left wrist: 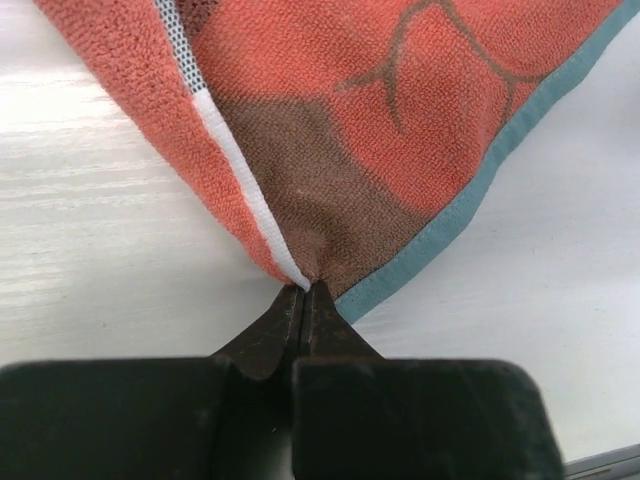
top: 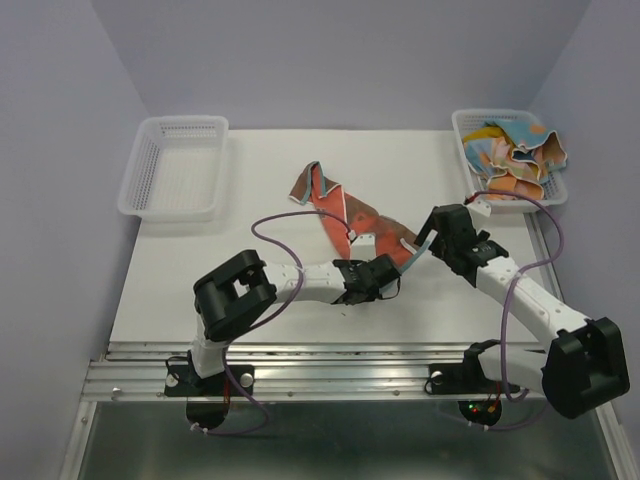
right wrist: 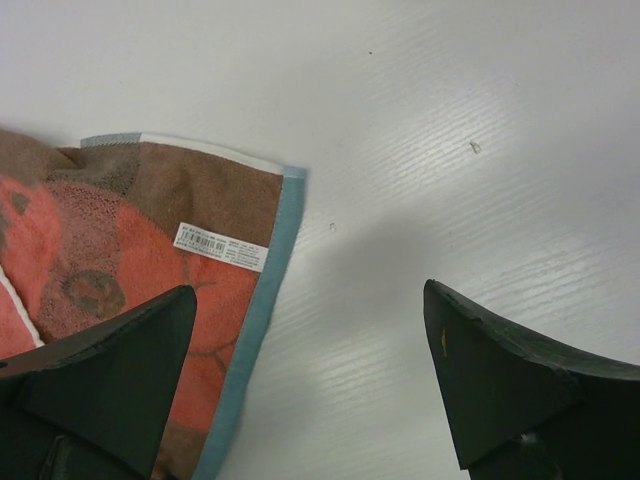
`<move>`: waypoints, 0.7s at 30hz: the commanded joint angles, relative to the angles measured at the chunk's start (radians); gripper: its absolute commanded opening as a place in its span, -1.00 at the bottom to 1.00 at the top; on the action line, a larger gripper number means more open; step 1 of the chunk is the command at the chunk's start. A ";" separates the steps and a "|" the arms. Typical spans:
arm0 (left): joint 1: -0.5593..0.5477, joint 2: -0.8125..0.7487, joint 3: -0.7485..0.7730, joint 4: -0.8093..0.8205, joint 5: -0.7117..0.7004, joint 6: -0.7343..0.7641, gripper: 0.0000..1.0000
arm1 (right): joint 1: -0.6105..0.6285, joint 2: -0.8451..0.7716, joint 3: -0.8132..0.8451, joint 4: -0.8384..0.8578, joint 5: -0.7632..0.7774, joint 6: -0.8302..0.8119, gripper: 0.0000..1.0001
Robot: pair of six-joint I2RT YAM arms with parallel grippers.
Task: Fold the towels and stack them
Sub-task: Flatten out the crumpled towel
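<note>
left gripper (left wrist: 305, 292) pinched tight on corner of orange-brown towel (left wrist: 400, 120); right gripper (right wrist: 308, 300) jaws wide apart, hovering over tabletop (right wrist: 450, 100) just beside the towel's labelled, teal-edged corner

Lighting: bright, even, diffuse, overhead. Shadows: soft grey patch on bench (right wrist: 365, 265) ahead of right fingers (right wrist: 500, 390). Focus: towel (left wrist: 330, 180) weave crisp in left wrist view; left fingers (left wrist: 262, 345) dark, underexposed, slightly soft. Top view sharp.

The white label (right wrist: 220, 247) on the towel (right wrist: 95, 225) bears unreadably small print.
</note>
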 commanded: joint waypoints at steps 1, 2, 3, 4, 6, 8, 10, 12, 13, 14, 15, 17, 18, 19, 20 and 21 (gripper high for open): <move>-0.005 -0.054 -0.078 -0.098 -0.058 -0.015 -1.00 | -0.008 0.030 -0.004 0.024 0.031 0.001 1.00; -0.006 -0.071 -0.093 -0.098 -0.067 -0.019 -1.00 | -0.008 0.043 0.001 0.019 0.029 0.001 1.00; -0.005 -0.106 -0.128 -0.095 -0.084 -0.033 -1.00 | -0.008 0.062 0.007 0.018 0.022 0.000 1.00; -0.005 -0.120 -0.147 -0.092 -0.091 -0.039 -1.00 | -0.007 0.073 0.009 0.022 0.019 -0.002 1.00; -0.006 -0.144 -0.191 -0.086 -0.101 -0.054 -1.00 | -0.007 0.099 0.009 0.031 0.003 -0.005 1.00; -0.005 -0.149 -0.213 -0.078 -0.096 -0.061 -1.00 | -0.008 0.118 0.010 0.042 -0.006 -0.010 1.00; -0.005 -0.151 -0.240 -0.051 -0.076 -0.058 -1.00 | -0.007 0.147 0.013 0.047 -0.040 -0.016 0.97; -0.006 -0.151 -0.259 -0.034 -0.067 -0.058 -1.00 | -0.008 0.167 0.010 0.062 -0.084 -0.022 0.94; -0.005 -0.151 -0.259 -0.020 -0.064 -0.053 -1.00 | -0.008 0.188 0.010 0.068 -0.095 -0.025 0.91; -0.005 -0.149 -0.259 -0.014 -0.062 -0.047 -1.00 | -0.007 0.199 0.006 0.083 -0.119 -0.032 0.90; -0.005 -0.151 -0.257 -0.012 -0.059 -0.042 -1.00 | -0.007 0.210 0.004 0.093 -0.127 -0.036 0.89; -0.005 -0.154 -0.262 -0.003 -0.056 -0.035 -1.00 | -0.007 0.250 0.010 0.122 -0.142 -0.051 0.84; -0.005 -0.154 -0.265 0.000 -0.061 -0.035 -1.00 | -0.007 0.267 0.013 0.128 -0.143 -0.057 0.81; -0.006 -0.158 -0.266 0.000 -0.062 -0.033 -1.00 | -0.007 0.282 0.019 0.134 -0.143 -0.062 0.72; -0.005 -0.158 -0.268 -0.001 -0.062 -0.031 -1.00 | -0.008 0.314 0.024 0.146 -0.138 -0.062 0.67; -0.006 -0.160 -0.271 0.000 -0.065 -0.031 -1.00 | -0.007 0.331 0.033 0.148 -0.123 -0.060 0.66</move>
